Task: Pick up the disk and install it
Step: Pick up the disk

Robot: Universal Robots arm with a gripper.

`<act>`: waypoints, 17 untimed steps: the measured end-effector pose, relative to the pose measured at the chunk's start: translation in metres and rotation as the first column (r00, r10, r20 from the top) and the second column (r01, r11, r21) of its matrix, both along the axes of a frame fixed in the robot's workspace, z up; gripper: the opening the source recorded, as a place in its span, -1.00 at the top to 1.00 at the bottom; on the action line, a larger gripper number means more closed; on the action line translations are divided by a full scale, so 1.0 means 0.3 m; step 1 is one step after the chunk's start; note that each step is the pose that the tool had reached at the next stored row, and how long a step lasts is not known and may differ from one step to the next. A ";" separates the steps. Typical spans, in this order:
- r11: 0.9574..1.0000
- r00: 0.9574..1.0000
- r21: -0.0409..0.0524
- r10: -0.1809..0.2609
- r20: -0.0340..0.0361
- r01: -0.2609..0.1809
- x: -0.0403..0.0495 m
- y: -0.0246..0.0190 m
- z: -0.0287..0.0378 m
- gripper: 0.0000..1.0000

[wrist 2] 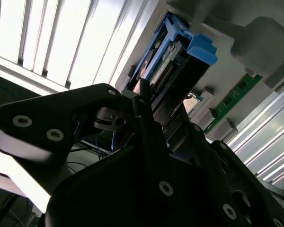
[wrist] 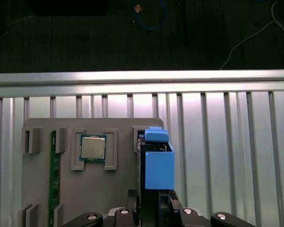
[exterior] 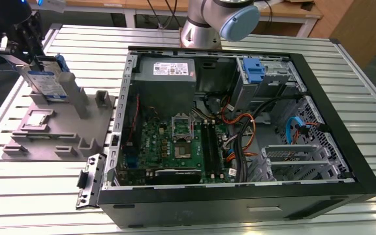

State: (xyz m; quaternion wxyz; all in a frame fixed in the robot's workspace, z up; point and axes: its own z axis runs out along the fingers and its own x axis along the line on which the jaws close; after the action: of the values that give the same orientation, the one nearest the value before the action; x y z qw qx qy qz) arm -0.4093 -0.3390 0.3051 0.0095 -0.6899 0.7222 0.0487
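The disk [exterior: 47, 81] stands on edge in a slot of the grey fixture [exterior: 51, 129] at the exterior view's left, its white-and-blue label facing out and its blue carrier along the rim. My gripper [exterior: 36, 59] comes down on its top end and is shut on the disk. In the first wrist view the disk's blue carrier [wrist: 157, 163] sits between the fingers [wrist: 132, 195], edge-on. In the second wrist view the carrier's blue tab [wrist 2: 201, 49] sticks out past the gripper [wrist 2: 149, 111].
An open computer case [exterior: 344, 147] lies to the exterior view's right, with a drive bay holding a blue bracket [exterior: 254, 71] at its far corner. The fixture also holds a processor chip [wrist: 93, 147] and a green memory stick [wrist: 53, 175]. The arm's base [exterior: 207, 22] stands behind the case.
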 end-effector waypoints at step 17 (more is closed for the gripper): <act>0.999 0.999 -0.002 0.037 0.000 -0.037 0.000 -0.002 -0.011 0.29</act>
State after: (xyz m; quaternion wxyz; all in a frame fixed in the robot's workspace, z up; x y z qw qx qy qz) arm -0.4095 -0.3395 0.3019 0.0076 -0.7031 0.7094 0.0481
